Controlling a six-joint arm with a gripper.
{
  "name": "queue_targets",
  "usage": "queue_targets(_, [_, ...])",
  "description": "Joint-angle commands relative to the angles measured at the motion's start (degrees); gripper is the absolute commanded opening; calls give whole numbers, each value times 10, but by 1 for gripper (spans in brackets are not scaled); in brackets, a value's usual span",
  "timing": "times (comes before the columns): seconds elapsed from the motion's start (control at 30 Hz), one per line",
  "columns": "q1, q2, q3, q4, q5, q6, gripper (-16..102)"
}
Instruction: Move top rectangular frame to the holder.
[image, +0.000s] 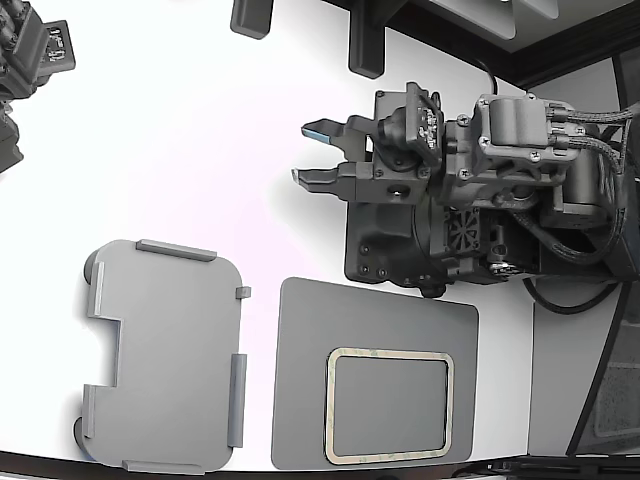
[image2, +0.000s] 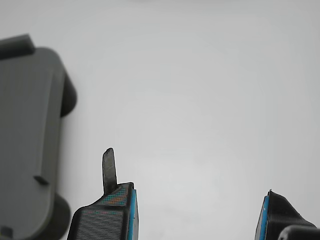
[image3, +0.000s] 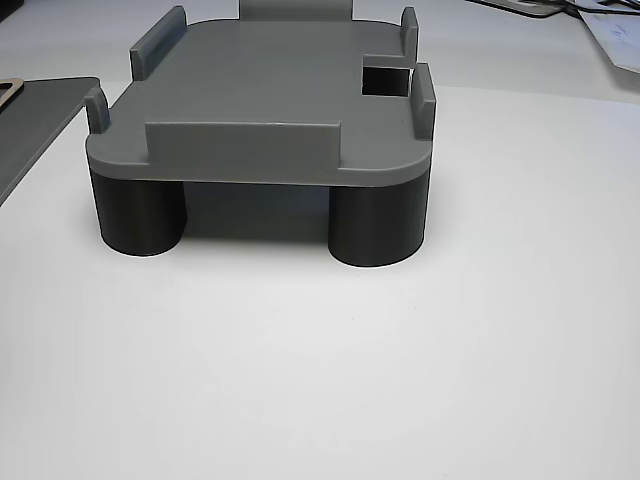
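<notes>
The beige rectangular frame (image: 390, 352) lies flat on a dark grey mat (image: 300, 380) at the lower middle of the exterior view; one corner of it (image3: 8, 90) shows in the other view. The light grey holder (image: 165, 350) stands to the mat's left in the exterior view, empty, on dark round legs (image3: 270, 100); it also shows in the wrist view (image2: 25, 140). My gripper (image: 312, 155) is open and empty above bare white table, beyond the mat and apart from the frame. Its blue-edged fingertips (image2: 107, 215) show in the wrist view.
The arm's dark base (image: 420, 240) stands just behind the mat. Part of a second arm (image: 30, 60) is at the exterior view's top left. Dark posts (image: 365, 40) stand at the far edge. The table's near edge runs just below the holder and mat.
</notes>
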Motion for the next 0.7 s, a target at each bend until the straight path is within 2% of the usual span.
queue_targets(0.0, [-4, 13, 8, -142, 11, -9, 100])
queue_targets(0.33, [-3, 2, -3, -142, 10, -16, 100])
queue_targets(0.43, [60, -73, -87, -80, 69, -3, 98])
queue_targets(0.67, [245, -207, -242, 45, 165, 120, 100])
